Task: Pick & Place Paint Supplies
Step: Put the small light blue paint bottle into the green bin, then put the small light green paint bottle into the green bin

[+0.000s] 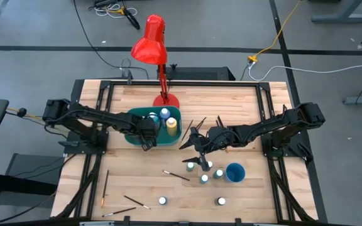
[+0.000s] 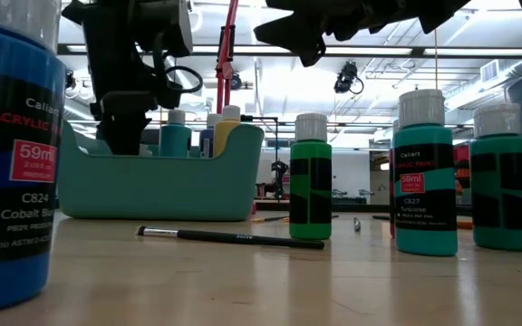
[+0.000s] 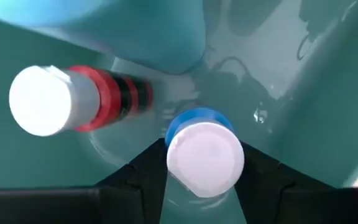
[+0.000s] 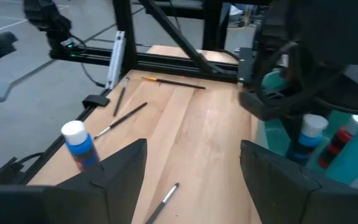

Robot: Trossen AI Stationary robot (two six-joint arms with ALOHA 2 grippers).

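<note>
Low view: paintbrush (image 2: 229, 237) before green bottle (image 2: 311, 178), teal bin (image 2: 157, 177) behind.

A pale wooden slatted bench (image 1: 231, 110) carries a teal rectangular plastic bin (image 1: 132, 134), which sits near the bench's middle. Just behind the bin stands a glossy red desk lamp (image 1: 150, 43), its round base (image 1: 166, 100) touching the bin's far rim and its shade leaning out past the bench's back edge. A small round blue cup (image 1: 235, 172) stands well to the right of the bin, nearer the front. Beyond the lamp, on the grey floor, a yellow cable (image 1: 281, 32) trails away.
</note>
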